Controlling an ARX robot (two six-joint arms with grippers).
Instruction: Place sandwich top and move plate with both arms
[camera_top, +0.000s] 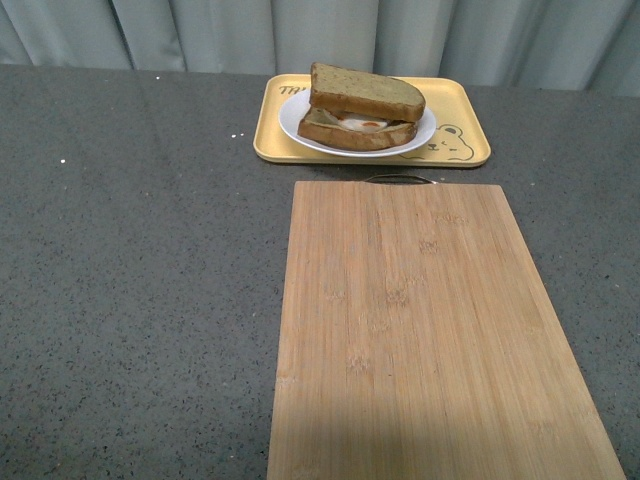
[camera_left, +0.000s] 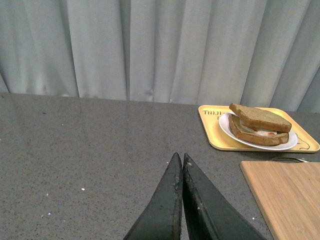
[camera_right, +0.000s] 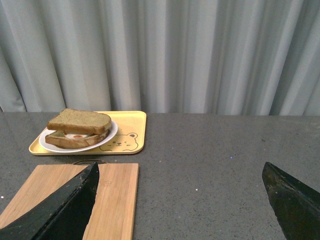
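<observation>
Speckled grey table (camera_top: 140, 280), brown sandwich top (camera_top: 366, 92) on round white plate (camera_top: 292, 119), left fingers (camera_left: 175, 172) clenched, right fingers (camera_right: 85, 190) released.

Black, pointed, matte hand fingers (camera_left: 200, 210)

We see the sandwich top (camera_top: 366, 92) hiding most of the fried egg (camera_top: 371, 124) & lower slice (camera_top: 352, 137). Cutting board (camera_top: 430, 330) is cut off at front view's bottom edge. Tray (camera_top: 462, 140) lettering is partly covered by the plate (camera_top: 292, 120), unreadable.
</observation>
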